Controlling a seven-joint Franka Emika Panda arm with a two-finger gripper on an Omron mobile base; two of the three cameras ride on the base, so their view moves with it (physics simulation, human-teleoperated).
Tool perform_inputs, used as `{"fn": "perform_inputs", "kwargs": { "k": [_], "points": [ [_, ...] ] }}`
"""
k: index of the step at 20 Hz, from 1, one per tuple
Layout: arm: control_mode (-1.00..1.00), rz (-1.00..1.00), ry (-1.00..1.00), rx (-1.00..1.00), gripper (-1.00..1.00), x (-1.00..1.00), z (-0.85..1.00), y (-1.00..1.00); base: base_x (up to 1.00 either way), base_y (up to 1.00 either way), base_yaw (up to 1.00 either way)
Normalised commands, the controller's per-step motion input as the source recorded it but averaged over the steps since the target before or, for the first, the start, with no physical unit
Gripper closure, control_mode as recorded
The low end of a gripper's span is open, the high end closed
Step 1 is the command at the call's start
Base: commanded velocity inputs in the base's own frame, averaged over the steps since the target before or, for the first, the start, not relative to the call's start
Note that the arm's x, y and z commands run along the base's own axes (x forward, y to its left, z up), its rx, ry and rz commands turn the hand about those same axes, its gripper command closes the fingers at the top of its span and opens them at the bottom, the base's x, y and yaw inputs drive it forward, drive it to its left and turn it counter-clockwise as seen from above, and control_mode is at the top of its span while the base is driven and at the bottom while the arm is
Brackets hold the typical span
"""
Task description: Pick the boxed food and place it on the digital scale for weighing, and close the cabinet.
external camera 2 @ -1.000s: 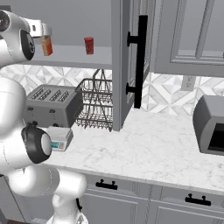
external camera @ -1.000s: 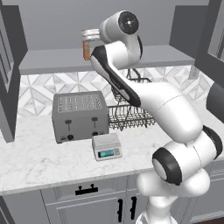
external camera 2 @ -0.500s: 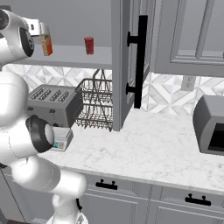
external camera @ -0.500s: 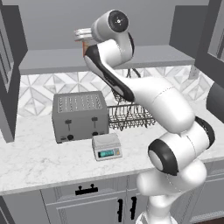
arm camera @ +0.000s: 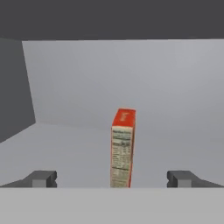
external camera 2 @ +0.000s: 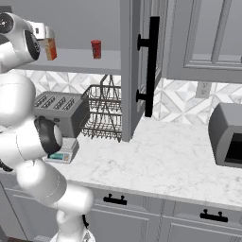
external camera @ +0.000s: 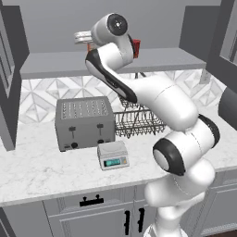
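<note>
The cabinet [external camera 2: 142, 71], the wide grey wall unit, is seen with its door swung out, edge-on in the right base view, black bar handle facing forward. Under it a marbled desk [external camera 2: 160, 160] is spread out, and a big grey toaster [external camera: 84, 122] is parked there with a wire dish rack [external camera: 136, 122] just beside it. The digital scale [external camera: 113, 155] is sat on the desk right in front of the toaster, blue-green display facing out, nothing on its platform. Up on the cabinet shelf [external camera: 162, 60] the boxed food [arm camera: 122, 148] is stood upright, narrow side with the small print turned toward the hand camera. A short red can [external camera 2: 96, 48] is also kept on that shelf, well apart from the box. The claw [arm camera: 111, 178] is held at shelf height with its fingers [arm camera: 41, 178] spread wide apart, the box lined up between them but not touched by either one, so nothing is gripped.
</note>
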Motion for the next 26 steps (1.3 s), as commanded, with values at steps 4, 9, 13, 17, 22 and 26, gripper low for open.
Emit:
{"fn": "perform_inputs", "kwargs": {
  "k": [4, 9, 13, 17, 22, 26],
  "points": [
    [-1.0, 0.0, 0.0, 0.0, -1.0, 0.29, 0.0, 0.01, 0.0, 0.0, 0.0],
    [-1.0, 0.0, 0.0, 0.0, -1.0, 0.3, -0.02, 0.0, 0.0, 0.0, 0.0],
    [-1.0, 0.0, 0.0, 0.0, -1.0, 0.3, -0.07, 0.0, 0.0, 0.0, 0.0],
    [-1.0, 0.0, 0.0, 0.0, -1.0, 0.26, -0.12, 0.02, 0.0, 0.0, 0.0],
    [-1.0, 0.0, 0.0, 0.0, -1.0, 0.29, -0.17, 0.11, 0.0, 0.0, 0.0],
    [-1.0, 0.0, 0.0, 0.0, -1.0, 0.26, -0.11, 0.09, 0.0, 0.0, 0.0]
  ]
}}
